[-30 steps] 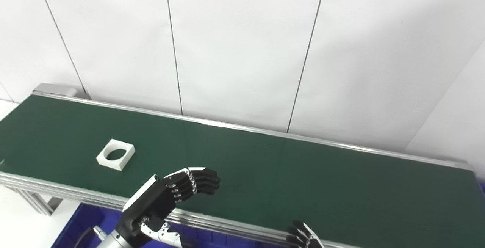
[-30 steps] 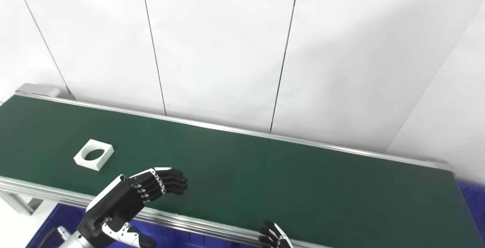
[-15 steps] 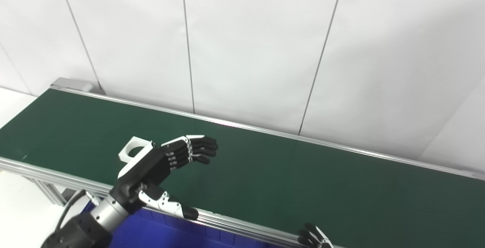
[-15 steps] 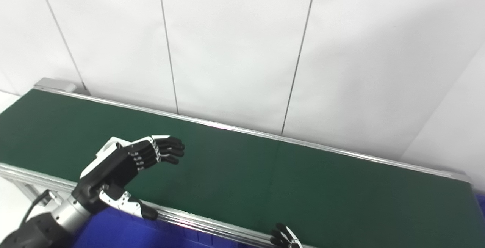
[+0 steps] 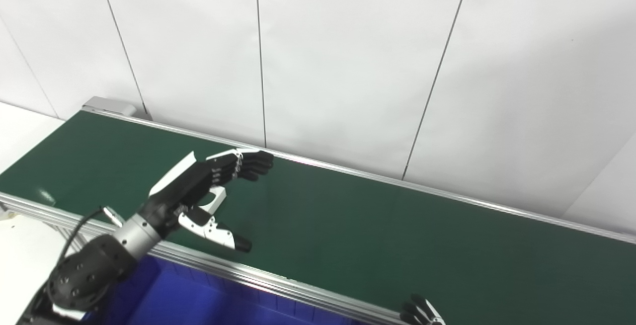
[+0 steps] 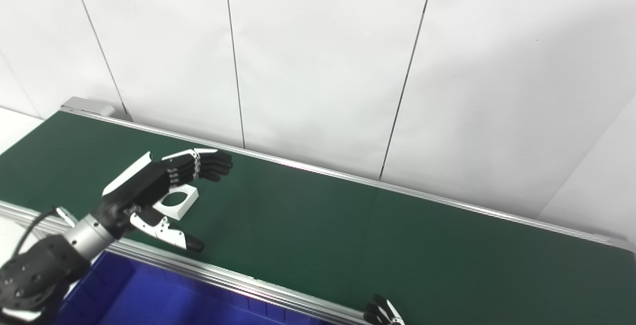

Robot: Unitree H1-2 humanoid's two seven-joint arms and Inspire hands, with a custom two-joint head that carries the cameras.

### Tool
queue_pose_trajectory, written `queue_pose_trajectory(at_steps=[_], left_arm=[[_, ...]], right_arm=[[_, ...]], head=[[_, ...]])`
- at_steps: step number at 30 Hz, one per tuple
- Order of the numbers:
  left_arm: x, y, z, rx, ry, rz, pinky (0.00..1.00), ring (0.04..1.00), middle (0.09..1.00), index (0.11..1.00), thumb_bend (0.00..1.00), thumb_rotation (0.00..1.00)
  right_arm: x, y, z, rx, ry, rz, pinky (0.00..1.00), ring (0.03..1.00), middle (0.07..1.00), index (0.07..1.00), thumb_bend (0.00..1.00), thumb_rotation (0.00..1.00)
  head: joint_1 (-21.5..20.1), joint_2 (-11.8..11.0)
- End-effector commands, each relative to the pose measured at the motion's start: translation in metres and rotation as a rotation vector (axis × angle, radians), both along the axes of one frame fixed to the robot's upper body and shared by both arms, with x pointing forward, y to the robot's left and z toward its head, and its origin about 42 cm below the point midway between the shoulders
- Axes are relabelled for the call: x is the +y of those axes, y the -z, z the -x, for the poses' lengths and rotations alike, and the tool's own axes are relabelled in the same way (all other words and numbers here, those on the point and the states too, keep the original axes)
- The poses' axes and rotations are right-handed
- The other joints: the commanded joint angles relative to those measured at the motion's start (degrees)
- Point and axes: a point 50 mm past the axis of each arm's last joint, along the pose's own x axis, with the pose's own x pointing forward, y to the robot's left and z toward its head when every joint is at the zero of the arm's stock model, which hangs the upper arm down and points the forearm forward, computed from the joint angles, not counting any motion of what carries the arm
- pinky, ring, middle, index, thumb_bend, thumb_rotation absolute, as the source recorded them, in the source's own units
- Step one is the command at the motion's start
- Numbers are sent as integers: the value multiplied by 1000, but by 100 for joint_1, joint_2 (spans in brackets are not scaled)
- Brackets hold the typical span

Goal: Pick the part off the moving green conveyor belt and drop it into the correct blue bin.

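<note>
Our left hand (image 6: 164, 183) reaches out over the green belt (image 6: 348, 230), fingers (image 6: 211, 163) straight and spread from the thumb (image 6: 169, 235), holding nothing. One white square part (image 6: 177, 202) with a round hole lies flat on the belt between fingers and thumb. Only the fingertips of our right hand (image 6: 380, 312) show at the bottom edge; we cannot tell their spread. One blue bin (image 6: 164, 297) sits below the belt's near rail.
</note>
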Motion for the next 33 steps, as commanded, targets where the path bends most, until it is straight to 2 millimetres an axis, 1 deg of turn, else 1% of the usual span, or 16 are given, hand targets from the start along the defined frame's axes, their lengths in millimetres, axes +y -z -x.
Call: queue_pose_trajectory(at_steps=[1, 7, 14, 18, 22, 27, 32, 33], left_arm=[[9, -21, -11, -78, -18, -60, 778, 810, 824, 813, 849, 0], [24, -27, -27, -103, -72, -186, 805, 828, 824, 804, 862, 0], [30, -30, -44, -125, -92, -371, 804, 827, 830, 811, 854, 0], [31, -28, -55, -133, -97, -450, 810, 820, 821, 799, 866, 0], [31, -24, -67, -114, -97, -511, 814, 839, 821, 797, 868, 0], [30, -15, -83, -101, -96, -581, 741, 826, 819, 789, 887, 0], [21, -8, -95, -67, -95, -658, 762, 855, 833, 795, 881, 0], [20, -7, -96, -69, -94, -670, 746, 847, 828, 794, 880, 0]], right_arm=[[2, -10, -6, -81, -6, -29, 752, 808, 841, 894, 772, 623], [0, -11, -7, -81, -8, -28, 753, 809, 842, 897, 775, 639], [-2, -11, -7, -83, -8, -28, 753, 811, 842, 899, 779, 655], [-3, -11, -8, -83, -8, -27, 754, 811, 841, 898, 774, 657], [-3, -11, -8, -81, -7, -29, 754, 811, 841, 897, 774, 655], [-4, -11, -9, -85, -11, -27, 753, 812, 844, 899, 756, 648], [-4, -10, -9, -83, -11, -24, 750, 810, 842, 899, 762, 651], [-4, -10, -9, -84, -12, -23, 751, 810, 842, 900, 761, 653]], head=[[-2, 4], [68, 3], [114, 15], [125, 19], [132, 30], [127, 37], [126, 51], [126, 51]])
